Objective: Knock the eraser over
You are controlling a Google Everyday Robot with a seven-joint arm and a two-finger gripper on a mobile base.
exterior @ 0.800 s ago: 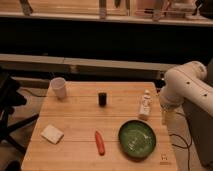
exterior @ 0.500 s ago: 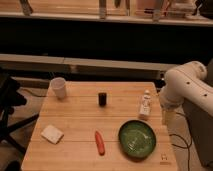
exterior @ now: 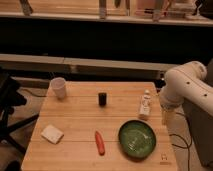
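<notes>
The eraser (exterior: 102, 98) is a small dark block standing upright on the wooden table (exterior: 80, 117), near the middle toward the back. My white arm (exterior: 186, 87) is folded at the table's right edge. Its gripper (exterior: 166, 116) hangs low beside that edge, well to the right of the eraser and apart from it.
A white cup (exterior: 59, 88) stands at the back left. A small white bottle (exterior: 145, 105) stands at the right, near the arm. A green bowl (exterior: 137, 139), a red chili (exterior: 99, 142) and a white sponge (exterior: 52, 134) lie along the front. A black chair (exterior: 9, 107) is at the left.
</notes>
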